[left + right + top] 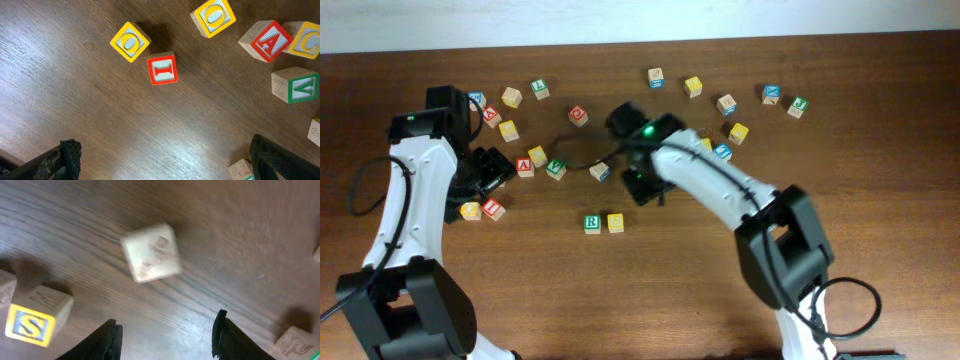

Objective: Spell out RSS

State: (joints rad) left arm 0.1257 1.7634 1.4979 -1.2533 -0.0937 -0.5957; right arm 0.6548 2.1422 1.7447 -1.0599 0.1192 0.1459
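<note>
Yellow S cube (30, 325) lies just left of the right end effector (166, 324).

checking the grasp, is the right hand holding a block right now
No, the right hand is open and empty, and the pale block lies ahead of it, untouched.

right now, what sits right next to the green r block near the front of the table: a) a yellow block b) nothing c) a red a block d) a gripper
a: in the overhead view a yellow block stands right beside the green r block, the two set apart from the other blocks.
</note>
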